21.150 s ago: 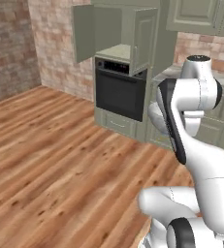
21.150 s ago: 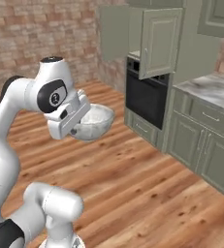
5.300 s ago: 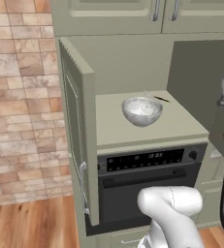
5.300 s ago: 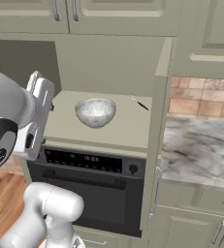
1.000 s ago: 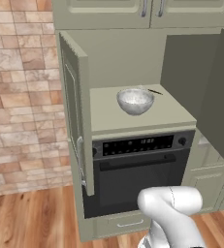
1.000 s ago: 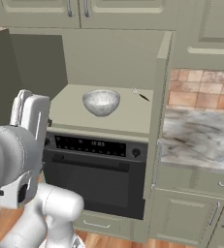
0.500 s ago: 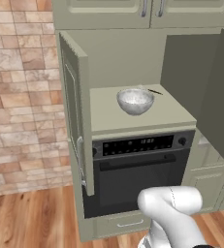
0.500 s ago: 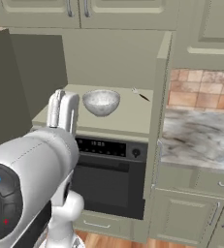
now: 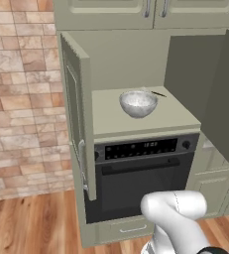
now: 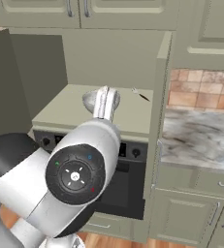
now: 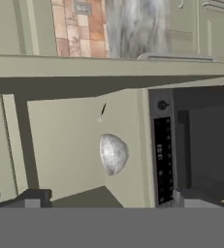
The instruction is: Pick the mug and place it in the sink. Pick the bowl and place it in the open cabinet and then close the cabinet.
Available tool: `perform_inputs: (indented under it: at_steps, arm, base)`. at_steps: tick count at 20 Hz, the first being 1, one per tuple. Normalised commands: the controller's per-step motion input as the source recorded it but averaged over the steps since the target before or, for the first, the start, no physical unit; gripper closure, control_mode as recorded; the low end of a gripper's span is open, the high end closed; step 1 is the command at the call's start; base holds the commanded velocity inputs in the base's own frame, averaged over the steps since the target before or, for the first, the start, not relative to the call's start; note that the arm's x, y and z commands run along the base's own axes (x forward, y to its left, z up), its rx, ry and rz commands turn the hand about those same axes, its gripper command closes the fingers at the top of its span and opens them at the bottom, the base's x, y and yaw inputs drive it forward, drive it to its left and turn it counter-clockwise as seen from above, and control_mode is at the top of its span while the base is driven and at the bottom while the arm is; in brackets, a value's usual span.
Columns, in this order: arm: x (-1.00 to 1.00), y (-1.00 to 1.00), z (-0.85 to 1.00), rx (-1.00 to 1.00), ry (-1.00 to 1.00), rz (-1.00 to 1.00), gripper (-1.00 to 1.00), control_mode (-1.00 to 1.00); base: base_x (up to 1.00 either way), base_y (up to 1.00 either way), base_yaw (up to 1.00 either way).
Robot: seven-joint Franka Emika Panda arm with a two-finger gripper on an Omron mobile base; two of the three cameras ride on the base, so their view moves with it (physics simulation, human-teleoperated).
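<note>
Marbled bowl point(image 9: 138, 103) inside open sage-green cabinet point(image 9: 78, 119)

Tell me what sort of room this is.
A kitchen, rendered: a built-in oven sits under an open sage-green cabinet holding a marbled bowl, with a marble countertop beside it.

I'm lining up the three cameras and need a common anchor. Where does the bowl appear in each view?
Left base view: the bowl sits upper centre, on the cabinet shelf above the oven.
Right base view: the bowl is left of centre, mostly hidden behind the arm.
Hand view: the bowl is at centre, seen rolled sideways.
Shared landmark: the oven control panel beside the bowl.
</note>
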Motion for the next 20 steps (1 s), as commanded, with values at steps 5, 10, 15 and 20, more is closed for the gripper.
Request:
perform_inputs:
  at_steps: [5, 10, 15, 20]
  arm:
    - [-0.06, -0.57, 0.0, 0.04, -0.02, 0.0, -1.0, -1.0]
    - [-0.18, -0.44, 0.04, 0.02, -0.07, 0.0, -1.0, -1.0]
    - [0.21, -0.19, -0.12, -0.03, -0.09, 0.02, -1.0, -1.0]
    - [0.38, -0.24, -0.24, -0.03, -0.1, 0.07, -1.0, -1.0]
  base:
    - [0.0, 0.0, 0.0]
    - [0.0, 0.0, 0.0]
    - [0.0, 0.0, 0.0]
    - [0.0, 0.0, 0.0]
